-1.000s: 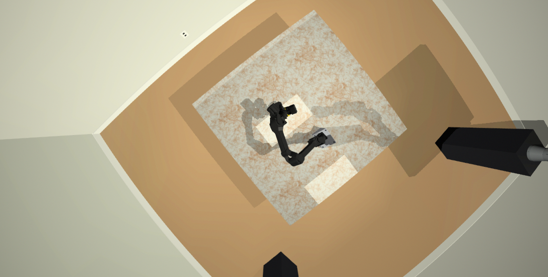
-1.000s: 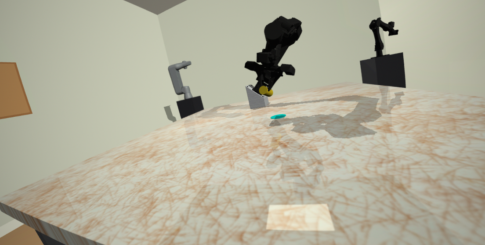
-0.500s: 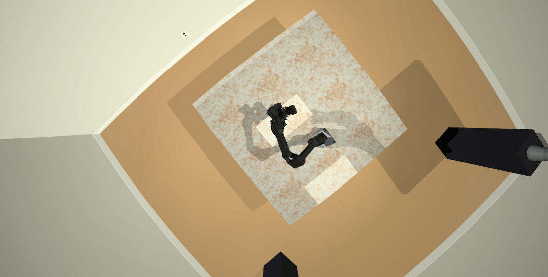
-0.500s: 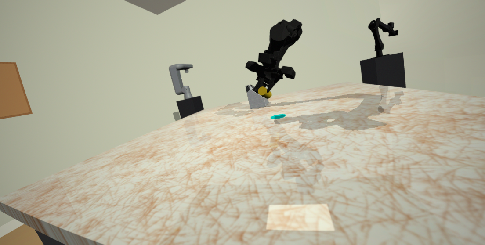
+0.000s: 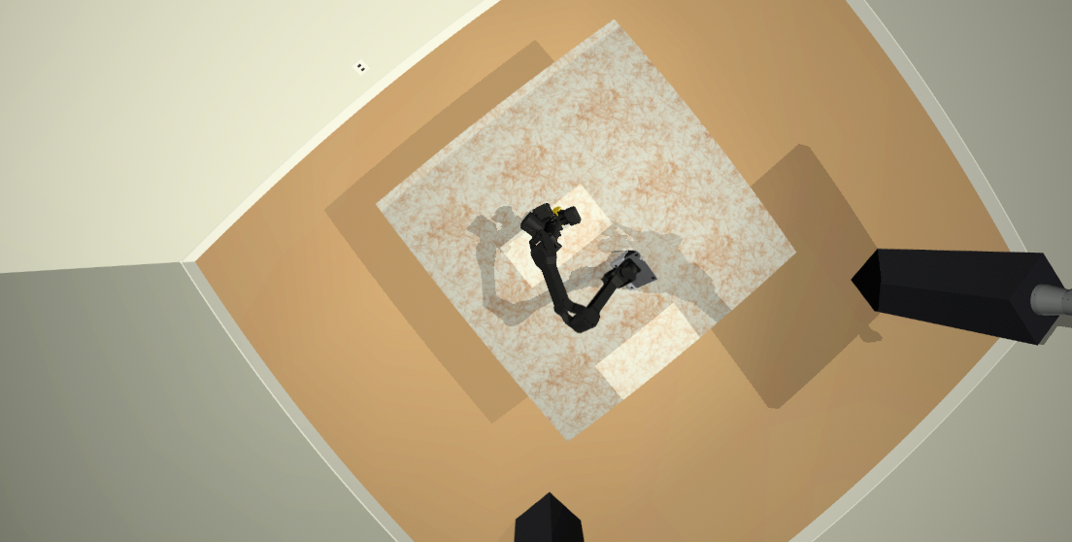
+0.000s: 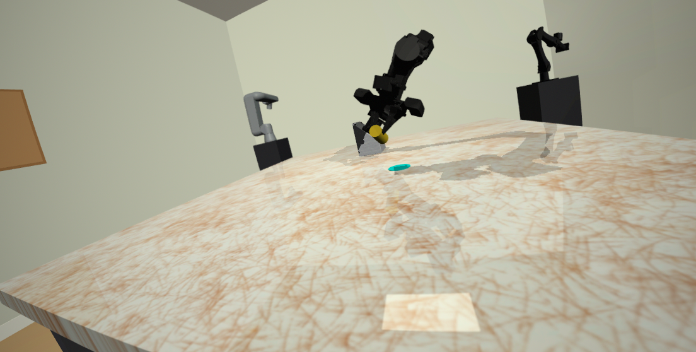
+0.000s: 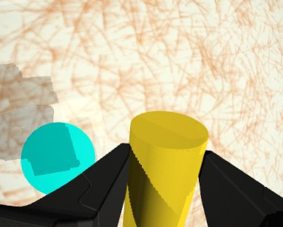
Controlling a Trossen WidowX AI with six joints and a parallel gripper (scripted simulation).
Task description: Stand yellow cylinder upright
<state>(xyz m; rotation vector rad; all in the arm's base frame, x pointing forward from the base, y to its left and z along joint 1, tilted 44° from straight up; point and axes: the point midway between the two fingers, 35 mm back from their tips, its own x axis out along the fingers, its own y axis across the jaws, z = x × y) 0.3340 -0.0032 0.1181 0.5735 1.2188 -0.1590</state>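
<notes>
Exterior view, centre: my gripper (image 5: 556, 214) (image 6: 379, 130) (image 7: 164, 155) is above the tabletop (image 5: 645, 125) (image 6: 292, 252) (image 7: 224, 55), pinching the yellow cylinder (image 5: 555, 211) (image 6: 378, 134) (image 7: 166, 146) between its two fingers.
Cylinder, place: just above the middle of the exterior frame, up and to the left of the cyan circle (image 6: 399, 167) (image 7: 60, 157); lower centre in the wrist frame, with the circle at lower left. I judge it held up off the surface.
Circle, top view: I cannot make it out there.
Tilt risk: the cylinder leans, one end toward the exterior camera. If I lower it before turning it upright, an edge of its base would likely land first and it could topple or twist in my fingers.
Aim risk: it is not over the circle, so coming straight down from here would probably miss.
Release risk: opening while the base is tipped or off the surface could let it drop and roll; a finger dragging as I back away could knock it over.
Cylinder, looks: plain yellow, smooth round side, flat end face showing, a dark shadow slanting down its side in the wrist frame.
</notes>
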